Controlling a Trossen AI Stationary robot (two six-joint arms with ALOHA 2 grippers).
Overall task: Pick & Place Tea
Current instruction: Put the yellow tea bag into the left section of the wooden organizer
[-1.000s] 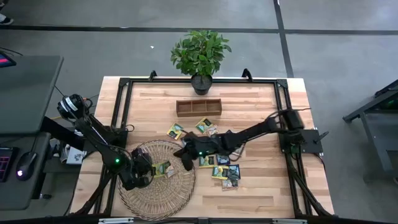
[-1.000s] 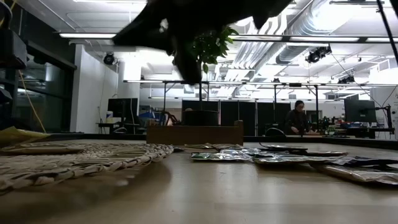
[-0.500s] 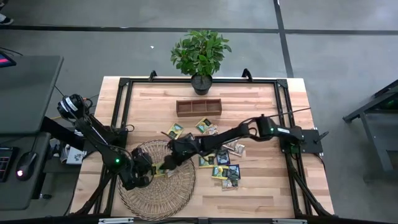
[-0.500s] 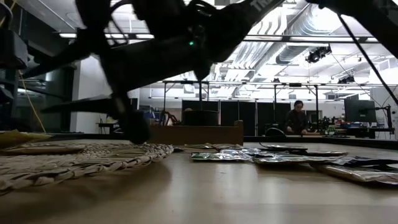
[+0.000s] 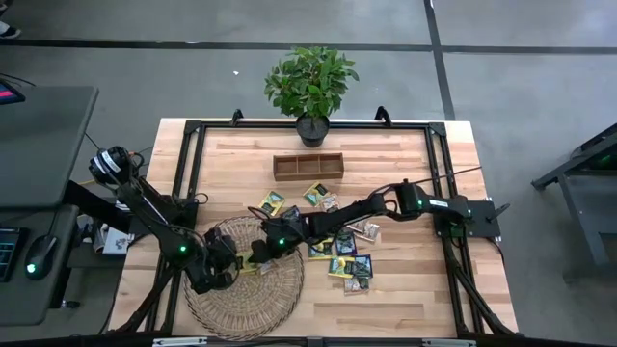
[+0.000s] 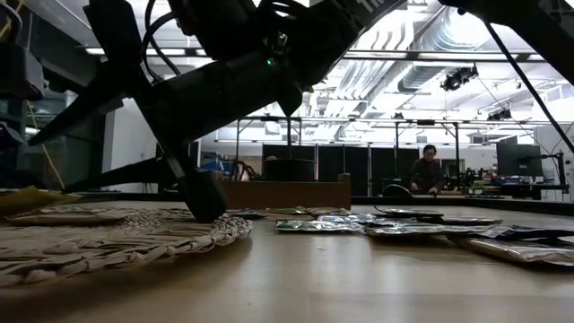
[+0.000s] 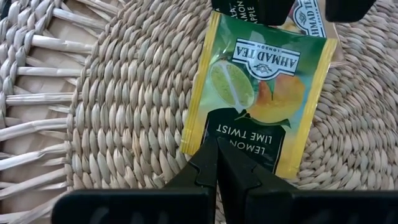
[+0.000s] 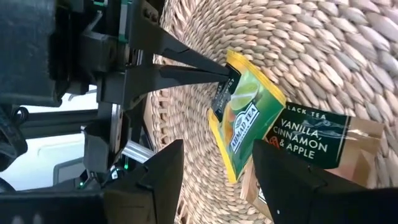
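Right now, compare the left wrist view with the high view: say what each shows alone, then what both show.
Left wrist only: the lemon lime sachet's printed label, the shut left pincer on its edge.

High only: the wooden tray, potted plant, and loose sachets on the table.

Both: the wicker mat, and the right pincer over it.

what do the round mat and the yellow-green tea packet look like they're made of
Round mat: looks like woven wicker or straw, pale and matte, with visible plaited strands. Yellow-green tea packet: probably printed paper or foil laminate with a slight sheen and a flat sealed edge; the exact stock is unclear.
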